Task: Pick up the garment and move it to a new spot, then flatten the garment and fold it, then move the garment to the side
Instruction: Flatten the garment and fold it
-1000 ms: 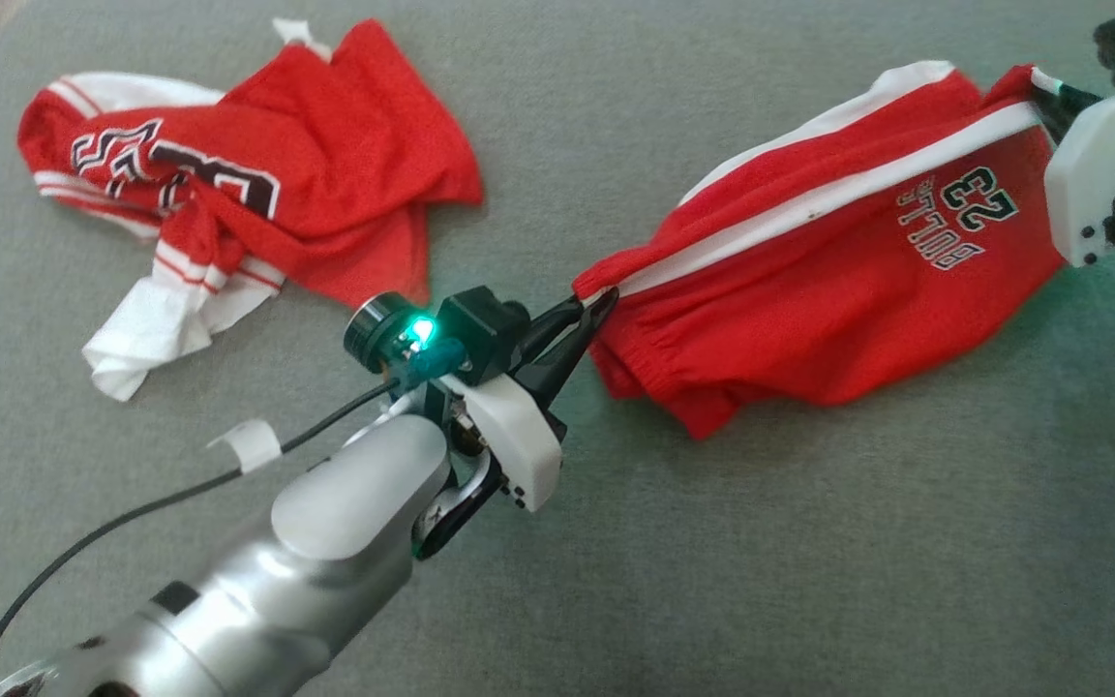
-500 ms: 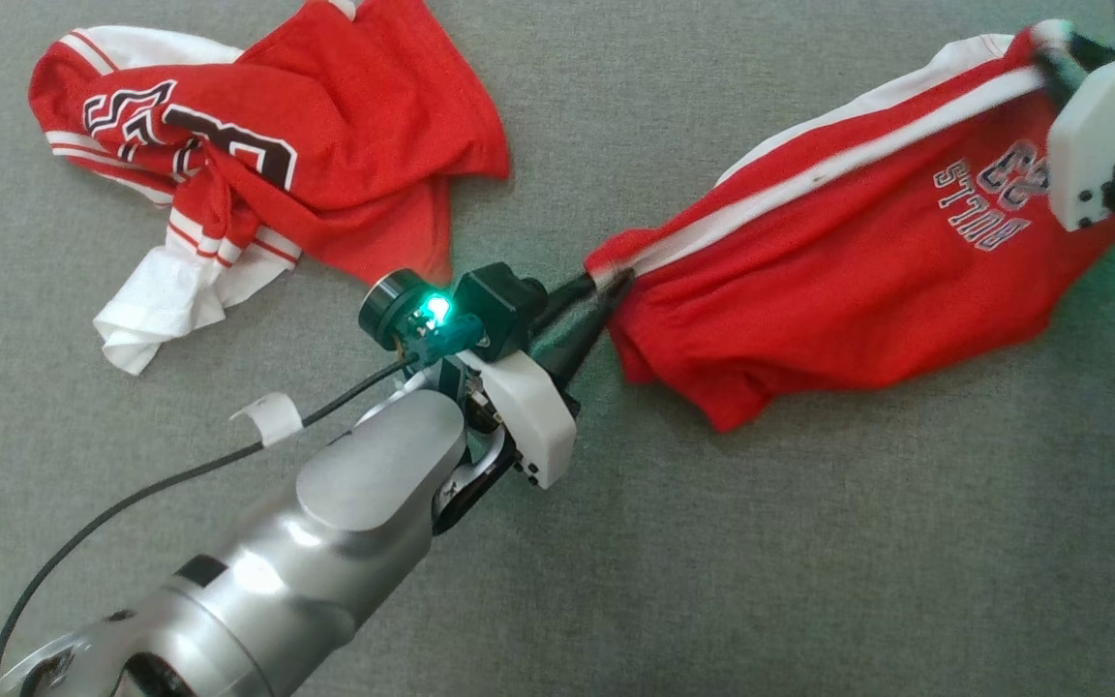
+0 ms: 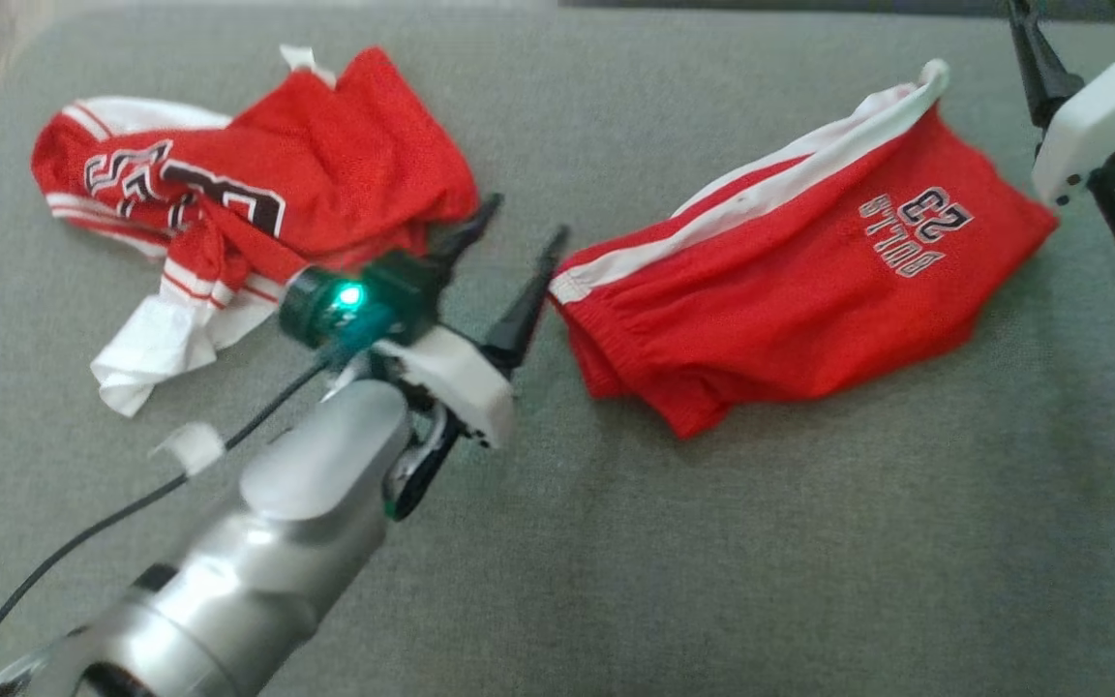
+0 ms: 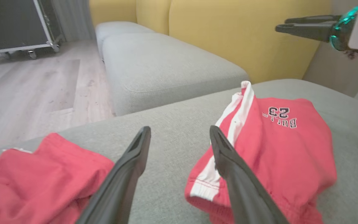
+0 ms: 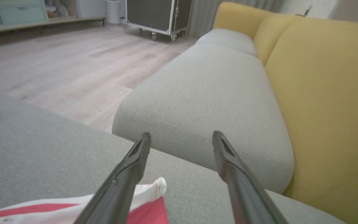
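Note:
The garment (image 3: 790, 290) is a pair of red shorts with a white side stripe and "BULLS 23" print. It lies loose and rumpled on the grey cushion (image 3: 712, 542). My left gripper (image 3: 525, 218) stands open just left of the waistband end, apart from the cloth. In the left wrist view the left gripper (image 4: 179, 130) hangs above the cushion with the garment (image 4: 275, 146) to its right. My right gripper (image 3: 1075, 19) is open above the garment's far corner. In the right wrist view the right gripper (image 5: 182, 134) holds nothing, and the garment's white corner (image 5: 154, 186) lies below it.
A crumpled red and white jersey (image 3: 257, 203) lies at the cushion's left. Beyond the cushion's edge are a grey sofa seat (image 5: 204, 93) with a yellow backrest (image 5: 322, 93), wooden floor (image 5: 57, 62) and a black wheeled case (image 4: 11, 25).
Both grippers have opened and let go of the garment, which was stretched between them and now lies slack on the cushion. The left gripper has drawn back to the left.

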Motion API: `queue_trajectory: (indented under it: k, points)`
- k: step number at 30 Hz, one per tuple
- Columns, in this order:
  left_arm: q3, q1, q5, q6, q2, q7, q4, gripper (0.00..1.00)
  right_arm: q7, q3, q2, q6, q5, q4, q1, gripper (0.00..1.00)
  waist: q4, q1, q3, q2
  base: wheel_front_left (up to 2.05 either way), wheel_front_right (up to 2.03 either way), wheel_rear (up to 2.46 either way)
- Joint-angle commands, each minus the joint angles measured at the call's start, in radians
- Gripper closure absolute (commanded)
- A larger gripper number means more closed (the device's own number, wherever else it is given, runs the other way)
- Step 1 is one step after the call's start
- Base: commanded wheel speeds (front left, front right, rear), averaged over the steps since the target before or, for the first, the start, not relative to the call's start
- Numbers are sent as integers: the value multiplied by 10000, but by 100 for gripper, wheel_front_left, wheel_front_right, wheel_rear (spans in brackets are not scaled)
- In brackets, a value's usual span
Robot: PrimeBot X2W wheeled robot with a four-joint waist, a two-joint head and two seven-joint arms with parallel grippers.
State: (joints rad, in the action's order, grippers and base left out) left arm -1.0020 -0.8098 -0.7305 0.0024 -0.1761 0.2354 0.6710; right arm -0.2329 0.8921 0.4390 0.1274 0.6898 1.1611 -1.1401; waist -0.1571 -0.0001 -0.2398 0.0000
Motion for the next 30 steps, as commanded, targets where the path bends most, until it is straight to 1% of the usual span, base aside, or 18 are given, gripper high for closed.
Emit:
queue_trajectory:
  k: [1,3,5,9,12,13,18,20,24,27,30]
  points:
    - [527,-47,-50,171,-378,172,-339,0,-193,-102,-61,33,77,-141,372,0,239,1,496,0,0,0,0]
    - [898,278,-108,344,-541,232,-601,0,-265,-386,-107,33,171,-292,682,0,345,1,775,0,0,0,0]
    - [1283,623,-80,526,-696,253,-951,0,-280,-1042,-40,33,249,-833,944,0,448,1,1010,0,0,0,0]
    - [2367,1466,297,933,-967,260,-1990,0,-285,-2598,78,33,-362,-2170,2060,0,670,1,1445,0,0,0,0]
    - [3266,2298,707,1153,-1052,261,-2745,0,-286,-3908,-276,33,-997,-3233,3280,0,894,1,1780,0,0,0,0]
    - [3266,2298,707,1153,-1052,261,-2745,0,-286,-3908,-276,33,-997,-3233,3280,0,894,1,1780,0,0,0,0]
    - [4869,3835,1581,1302,-851,262,-3942,0,-287,-5731,-1163,33,-2493,-4969,5379,0,1304,1,2164,0,0,0,0]
    - [5422,4536,1875,1250,-637,262,-4265,0,-287,-6391,-1654,33,-3045,-5528,6187,0,1450,1,2271,0,0,0,0]
    - [6257,5723,2243,881,-154,263,-4450,0,-288,-7398,-2695,33,-3993,-6628,7703,0,1677,1,2400,0,0,0,0]
    - [6861,6399,2442,564,321,263,-4470,0,-288,-7769,-3407,33,-4631,-7429,8789,0,1761,1,2420,0,0,0,0]
    - [7435,6891,2687,251,705,263,-4431,0,-288,-7995,-3758,33,-4878,-7920,9633,0,1790,1,2411,0,0,0,0]
